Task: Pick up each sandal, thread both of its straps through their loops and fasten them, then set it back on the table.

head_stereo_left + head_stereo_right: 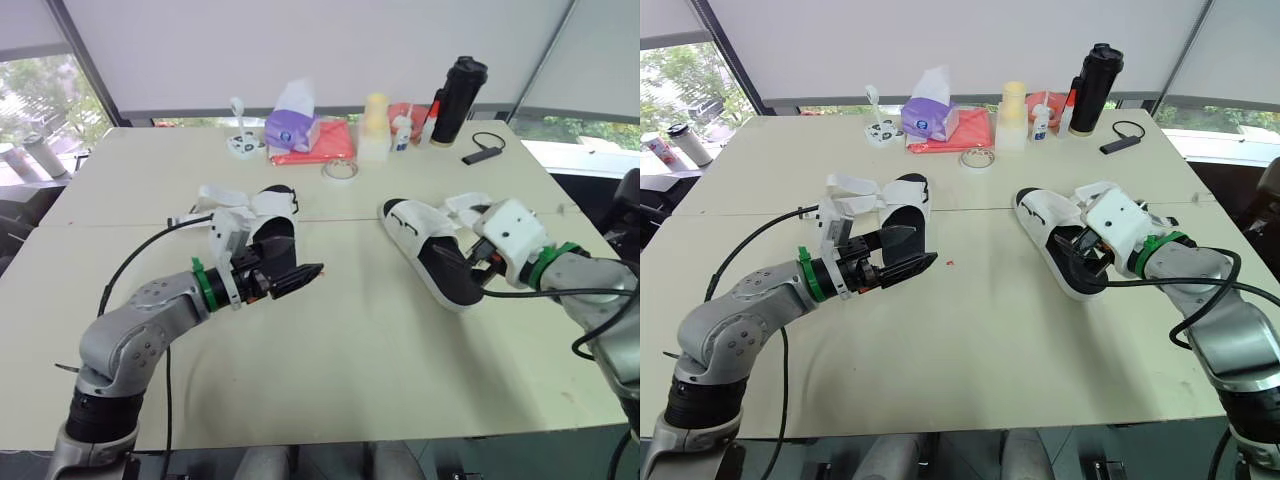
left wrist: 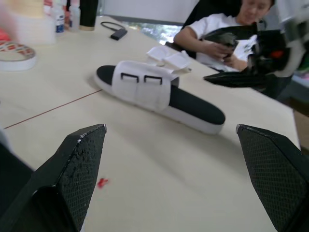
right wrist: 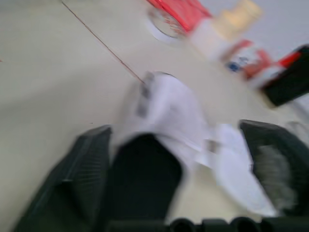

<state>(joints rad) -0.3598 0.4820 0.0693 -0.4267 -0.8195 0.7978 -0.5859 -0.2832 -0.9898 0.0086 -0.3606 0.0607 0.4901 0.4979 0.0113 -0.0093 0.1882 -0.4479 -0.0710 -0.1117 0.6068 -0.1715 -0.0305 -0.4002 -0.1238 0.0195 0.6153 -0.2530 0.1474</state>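
Observation:
Two white-strapped sandals with black footbeds lie on the table. The left sandal [image 1: 268,212] has its loose straps [image 1: 218,196] spread out to its left. My left gripper [image 1: 912,251] hovers at that sandal's near end, open, nothing between its fingers [image 2: 79,159]. The right sandal [image 1: 428,250] lies at an angle, with two black loops [image 2: 140,79] on its white band and loose straps [image 1: 465,208] beside it. My right gripper [image 3: 174,128] is open at this sandal's heel end, one finger [image 3: 82,164] on each side of it. Whether it touches the sandal I cannot tell.
Along the far edge stand a purple tissue pack [image 1: 293,125], a red cloth [image 1: 322,148], a tape roll [image 1: 340,171], stacked cups [image 1: 374,125], a small bottle [image 1: 402,132], a black flask [image 1: 457,100] and a cabled dongle [image 1: 482,153]. A person [image 2: 217,34] sits beyond the table's right side.

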